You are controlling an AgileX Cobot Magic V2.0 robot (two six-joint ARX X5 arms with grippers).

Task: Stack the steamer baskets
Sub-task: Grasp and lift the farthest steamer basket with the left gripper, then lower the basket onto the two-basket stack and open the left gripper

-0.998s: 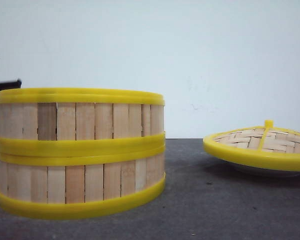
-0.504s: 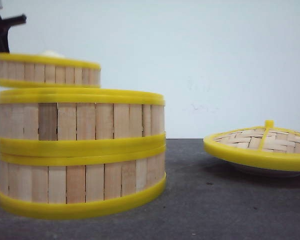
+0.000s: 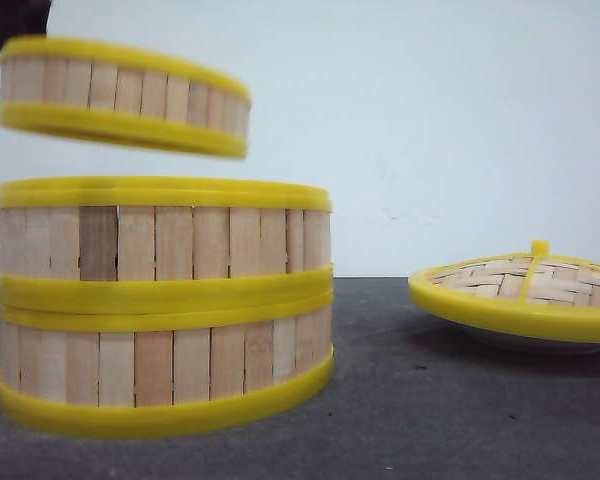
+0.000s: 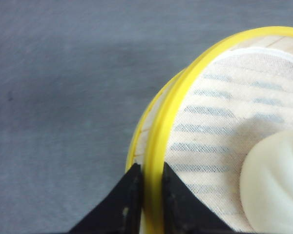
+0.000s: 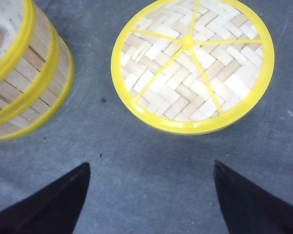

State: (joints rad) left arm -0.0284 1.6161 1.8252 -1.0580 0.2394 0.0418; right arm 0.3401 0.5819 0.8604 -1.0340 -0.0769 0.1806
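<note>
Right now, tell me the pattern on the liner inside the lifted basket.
Pale cloth liner with rows of short grey-blue dashes, clearest in the left wrist view.

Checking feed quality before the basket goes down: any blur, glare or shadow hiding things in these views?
Front view: raised basket slightly motion-blurred, stack sharp. Left wrist view: table smeared, left hand on the rim clear, bun washed out pale. Right wrist view: evenly lit, lid crisp, right hand dark, detail lost.

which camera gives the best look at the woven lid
The right wrist view: the woven lid is seen from above, with most of its yellow rim, weave and knob. The front view shows it only side-on, low and cut off at the frame's edge. The left wrist view does not show it.
</note>
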